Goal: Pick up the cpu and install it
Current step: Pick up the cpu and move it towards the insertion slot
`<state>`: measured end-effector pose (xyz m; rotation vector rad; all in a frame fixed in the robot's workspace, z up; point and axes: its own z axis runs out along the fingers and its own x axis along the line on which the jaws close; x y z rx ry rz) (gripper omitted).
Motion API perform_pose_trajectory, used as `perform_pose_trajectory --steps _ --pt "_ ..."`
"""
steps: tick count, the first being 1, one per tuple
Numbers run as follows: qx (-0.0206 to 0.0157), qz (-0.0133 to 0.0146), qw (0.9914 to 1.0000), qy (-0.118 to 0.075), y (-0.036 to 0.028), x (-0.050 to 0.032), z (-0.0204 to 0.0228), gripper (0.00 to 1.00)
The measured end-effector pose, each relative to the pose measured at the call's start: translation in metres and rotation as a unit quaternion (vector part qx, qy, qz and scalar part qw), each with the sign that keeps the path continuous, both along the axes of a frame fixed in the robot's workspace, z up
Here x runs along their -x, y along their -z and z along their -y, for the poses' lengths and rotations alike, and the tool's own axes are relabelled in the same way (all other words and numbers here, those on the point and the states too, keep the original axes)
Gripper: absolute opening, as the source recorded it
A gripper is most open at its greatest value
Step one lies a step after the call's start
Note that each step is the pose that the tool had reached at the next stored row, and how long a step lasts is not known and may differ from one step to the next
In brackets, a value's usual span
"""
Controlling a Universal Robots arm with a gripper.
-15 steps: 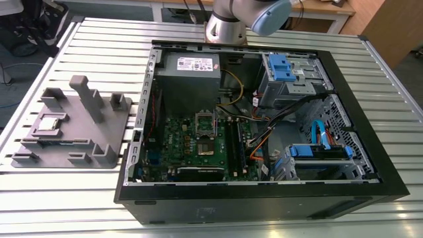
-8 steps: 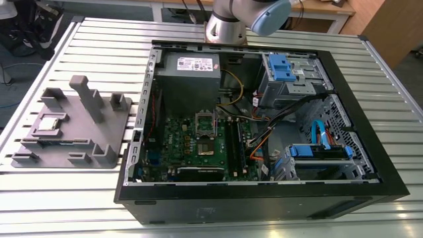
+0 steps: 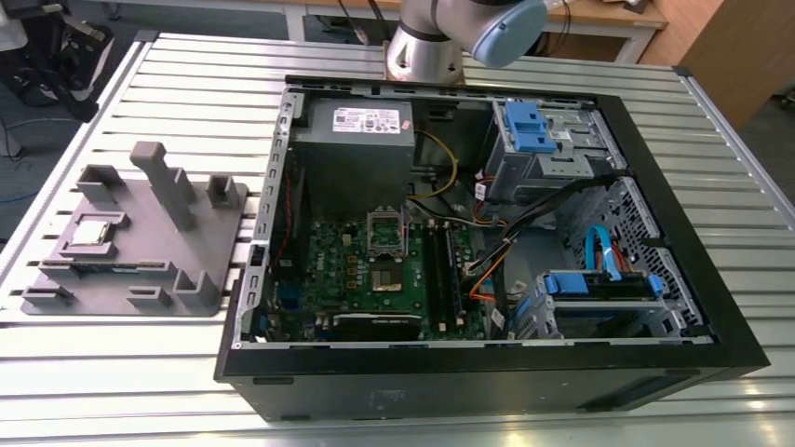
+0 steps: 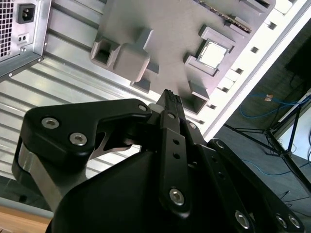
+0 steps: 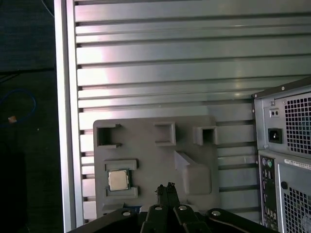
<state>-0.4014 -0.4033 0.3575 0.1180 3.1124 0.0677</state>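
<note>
The cpu (image 3: 93,233) is a small silvery square chip lying flat in a pocket of the grey holder block (image 3: 137,261), at the exterior view's left. Both wrist views look down on it from well above: cpu (image 4: 212,54), cpu (image 5: 118,180). My gripper (image 5: 165,188) hangs over the holder block (image 5: 155,155) with its black fingertips (image 4: 168,98) pressed together and nothing between them. It is shut and apart from the chip. The green motherboard (image 3: 360,289) with its metal-framed socket (image 3: 386,237) lies inside the open computer case (image 3: 497,377).
The holder carries several raised posts (image 3: 162,182) around the chip's pocket. The case's rear panel (image 5: 286,145) stands beside the holder. Cables, blue drive cages (image 3: 602,284) and the power supply (image 3: 354,126) crowd the case. The slatted metal table (image 3: 149,382) ends near the holder.
</note>
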Motion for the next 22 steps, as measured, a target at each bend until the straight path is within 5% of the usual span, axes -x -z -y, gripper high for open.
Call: perform_pose_trajectory --steps 22 --pt "0.0001 -0.0017 1.00000 0.000 0.0261 0.0213 0.0085 0.11"
